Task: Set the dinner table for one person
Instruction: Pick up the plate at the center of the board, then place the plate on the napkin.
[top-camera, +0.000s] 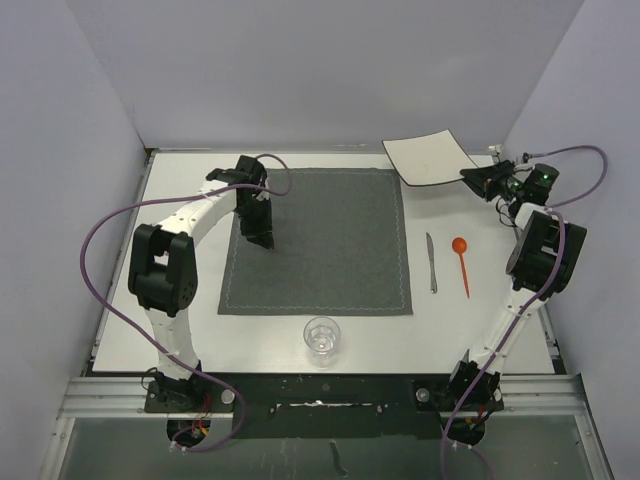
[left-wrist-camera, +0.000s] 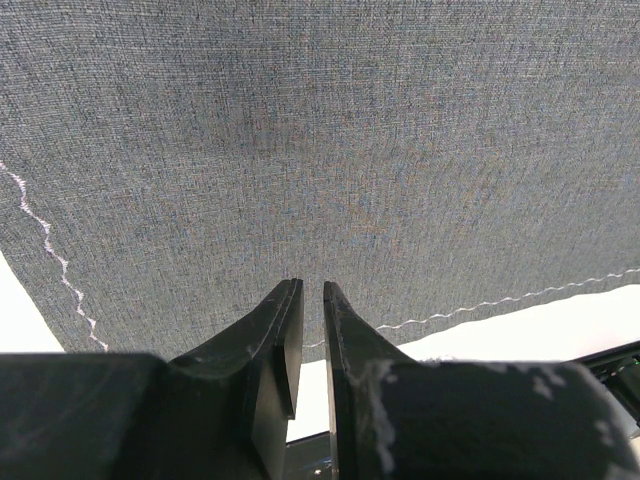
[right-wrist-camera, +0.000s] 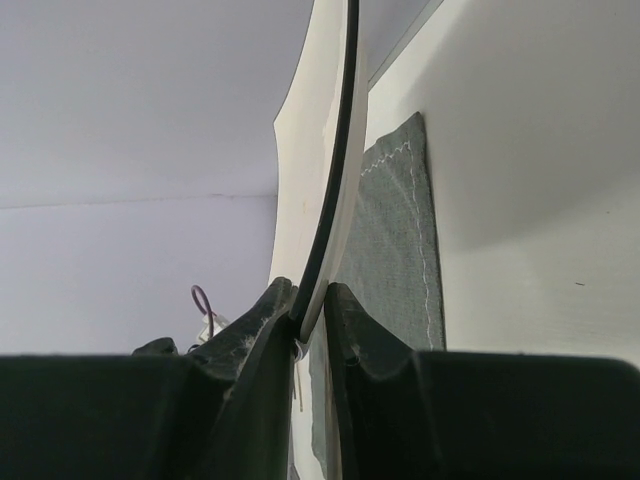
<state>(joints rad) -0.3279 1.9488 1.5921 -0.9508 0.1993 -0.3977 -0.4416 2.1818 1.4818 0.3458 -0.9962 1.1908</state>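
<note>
From above, the table (top-camera: 480, 330) fills the floor of the walled booth, with the arms' bases at its near edge. A grey placemat (top-camera: 320, 250) lies in the middle, with bare white strips along all four of its sides. The widest strip is on the right, where a knife (top-camera: 432, 263) and an orange spoon (top-camera: 463, 262) lie side by side, apart from each other. A glass (top-camera: 322, 338) stands just in front of the mat's near edge. The left gripper (top-camera: 262, 238) hangs over the mat's left part. The right gripper (top-camera: 478, 178) holds the right edge of a square white plate (top-camera: 430, 158) at the far right corner, just beyond the mat's corner.

In the left wrist view, the fingers are almost together with only a thin slit between them and nothing in it. The mat's stitched border and the table beyond it show behind the tips.

In the right wrist view, the fingers clamp the plate's rim. The plate rises away from them edge-on, with the mat and the table to its right.
</note>
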